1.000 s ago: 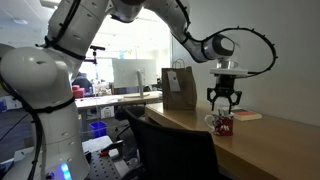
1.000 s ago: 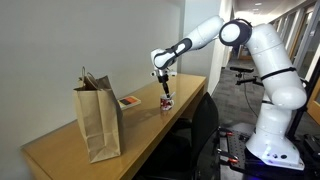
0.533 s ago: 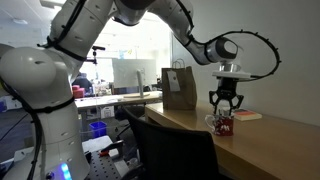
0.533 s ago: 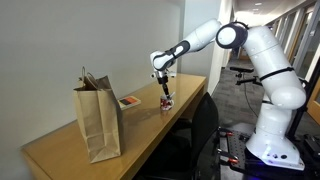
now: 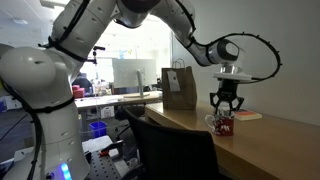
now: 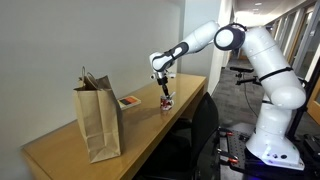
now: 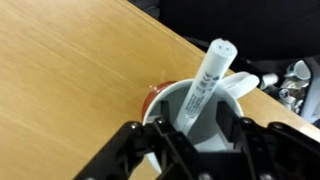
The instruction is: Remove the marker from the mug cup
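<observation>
The small red-and-white mug cup [image 5: 223, 124] stands on the wooden table near its front edge; it also shows in the other exterior view [image 6: 167, 101]. In the wrist view the mug [image 7: 222, 108] has a white inside and a red outer rim, and the whitish marker [image 7: 205, 78] leans inside it, its top sticking out. My gripper [image 7: 197, 130] is open directly above the mug, one finger on each side of the marker, not touching it. The gripper hangs just over the mug in both exterior views [image 5: 225, 104] [image 6: 164, 91].
A tall brown paper bag [image 6: 98, 122] stands on the table away from the mug, also seen in an exterior view [image 5: 179, 88]. A flat red-and-white book [image 5: 246, 115] lies just behind the mug. A black chair back [image 5: 165, 150] sits in front of the table edge.
The gripper has sunk slightly lower toward the mug and marker. Nothing else has moved.
</observation>
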`<state>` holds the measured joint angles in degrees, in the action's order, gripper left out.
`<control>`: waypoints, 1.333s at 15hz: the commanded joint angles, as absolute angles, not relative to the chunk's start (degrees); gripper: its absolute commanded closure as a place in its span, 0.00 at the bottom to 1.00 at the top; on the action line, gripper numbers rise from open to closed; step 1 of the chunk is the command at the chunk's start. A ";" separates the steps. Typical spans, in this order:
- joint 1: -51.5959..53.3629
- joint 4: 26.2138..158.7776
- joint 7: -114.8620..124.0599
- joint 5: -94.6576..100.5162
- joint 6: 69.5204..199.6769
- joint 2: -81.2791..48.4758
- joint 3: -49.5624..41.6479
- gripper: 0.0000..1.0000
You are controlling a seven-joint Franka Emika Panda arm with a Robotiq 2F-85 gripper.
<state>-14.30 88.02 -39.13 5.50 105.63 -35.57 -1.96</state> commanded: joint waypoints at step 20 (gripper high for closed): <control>-17.19 89.95 -29.23 0.41 106.01 -25.84 -4.26 0.94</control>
<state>-16.16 87.60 -34.24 3.92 103.27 -26.65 -3.44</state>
